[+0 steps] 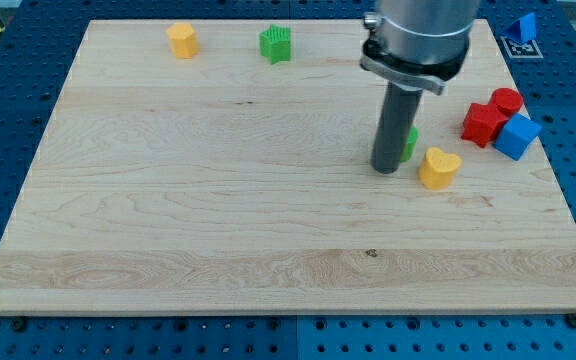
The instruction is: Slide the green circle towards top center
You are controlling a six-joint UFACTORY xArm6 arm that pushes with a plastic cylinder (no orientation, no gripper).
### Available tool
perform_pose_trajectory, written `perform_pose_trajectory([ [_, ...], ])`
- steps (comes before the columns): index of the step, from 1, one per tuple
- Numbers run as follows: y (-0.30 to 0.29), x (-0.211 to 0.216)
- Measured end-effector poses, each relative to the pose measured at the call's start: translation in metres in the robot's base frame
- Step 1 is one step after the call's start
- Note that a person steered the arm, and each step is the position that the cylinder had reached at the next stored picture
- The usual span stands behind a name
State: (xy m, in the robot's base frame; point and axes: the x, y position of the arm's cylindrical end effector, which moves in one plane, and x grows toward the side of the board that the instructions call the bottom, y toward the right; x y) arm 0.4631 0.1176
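Note:
The green circle [410, 143] is mostly hidden behind my rod; only a thin green sliver shows at the rod's right side, right of the board's middle. My tip [386, 168] rests on the board directly in front of and against the circle, at its lower left. A yellow heart [439, 167] lies just to the right of the tip and below the circle.
A green star-like block [276, 44] and a yellow block [182, 40] sit near the top edge. A red block [483, 123], a red cylinder [506, 102] and a blue cube [517, 136] cluster at the right. A blue block [524, 26] lies off the wooden board [168, 200] at top right.

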Motion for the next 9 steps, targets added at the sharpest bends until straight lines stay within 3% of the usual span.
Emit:
perform_pose_trajectory([
  [2, 0.033, -0.017],
  [6, -0.01, -0.121],
  [9, 0.004, -0.15],
])
